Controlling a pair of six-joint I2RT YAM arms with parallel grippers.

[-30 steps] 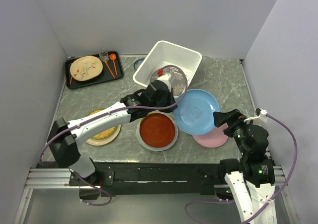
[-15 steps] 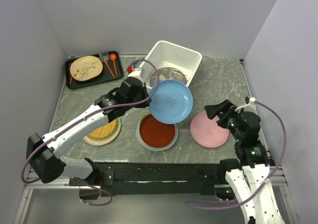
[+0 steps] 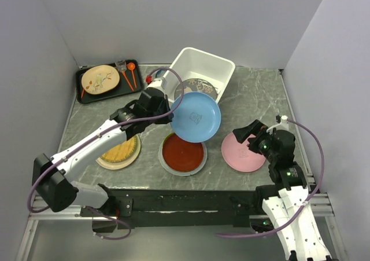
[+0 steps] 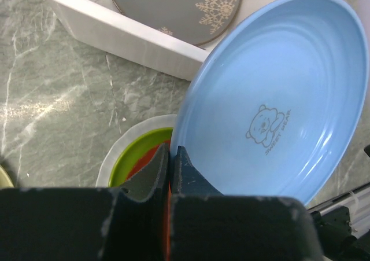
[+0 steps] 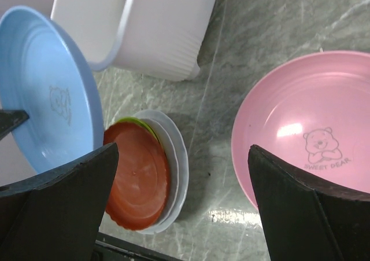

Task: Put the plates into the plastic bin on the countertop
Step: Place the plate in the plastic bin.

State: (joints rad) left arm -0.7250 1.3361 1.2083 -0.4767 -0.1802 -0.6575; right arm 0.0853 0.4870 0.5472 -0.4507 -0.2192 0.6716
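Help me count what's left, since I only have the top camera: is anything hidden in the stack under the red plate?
Observer: Yes. The right wrist view shows a lime green plate sandwiched between the red plate and a white plate at the bottom.
Operator: How do the left jaws hold the blue plate?
Observer: In the left wrist view they are shut on its near rim. The plate is held tilted, with the bin wall just beyond it.
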